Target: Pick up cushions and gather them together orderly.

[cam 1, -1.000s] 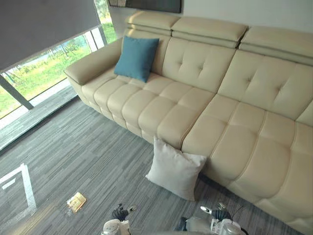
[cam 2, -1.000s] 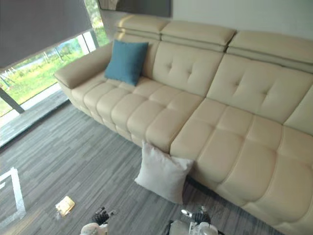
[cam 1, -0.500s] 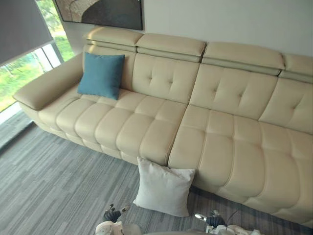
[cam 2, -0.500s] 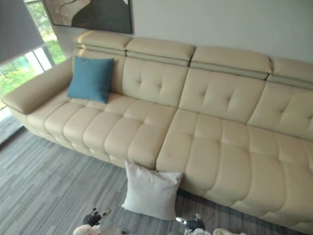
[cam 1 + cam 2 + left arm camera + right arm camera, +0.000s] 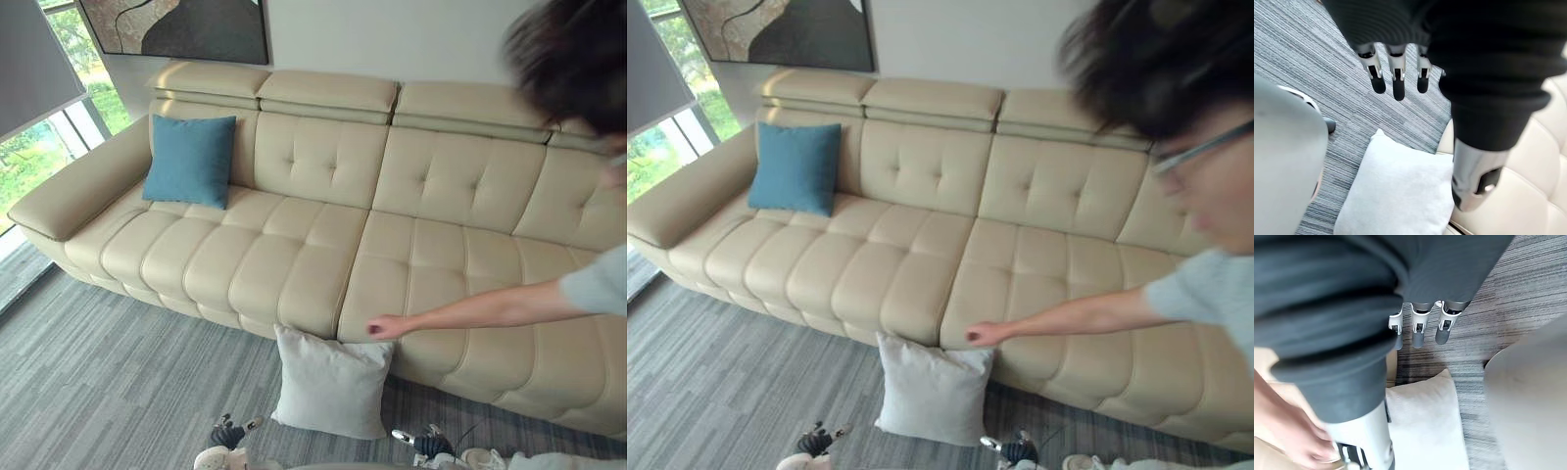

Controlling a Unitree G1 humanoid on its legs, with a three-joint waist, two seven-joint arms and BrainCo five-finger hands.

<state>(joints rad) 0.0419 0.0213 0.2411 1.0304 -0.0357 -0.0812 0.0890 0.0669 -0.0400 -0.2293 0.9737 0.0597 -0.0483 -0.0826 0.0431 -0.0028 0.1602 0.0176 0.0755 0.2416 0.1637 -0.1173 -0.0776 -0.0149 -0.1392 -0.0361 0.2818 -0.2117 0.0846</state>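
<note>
A white cushion [image 5: 333,382] stands on the grey carpet, leaning against the front of the cream sofa [image 5: 294,245]. A blue cushion [image 5: 189,162] rests upright against the sofa's back near its left armrest. My left hand [image 5: 1396,81] hangs open, fingers straight, above the carpet and the white cushion [image 5: 1396,191], holding nothing. My right hand [image 5: 1420,330] is open too, over the same white cushion [image 5: 1425,421], apart from it. Both hands show low at the bottom edge of the eye views.
A person leans in from the right, head [image 5: 1176,88] at the upper right, one arm stretched out with the hand [image 5: 384,326] on the seat edge just above the white cushion. A window [image 5: 39,137] is at the left. Open carpet [image 5: 108,382] lies front left.
The camera has swung right, shifting the whole picture. A person has come in from the right and reached an arm to the sofa's front edge. The cushions have not moved.
</note>
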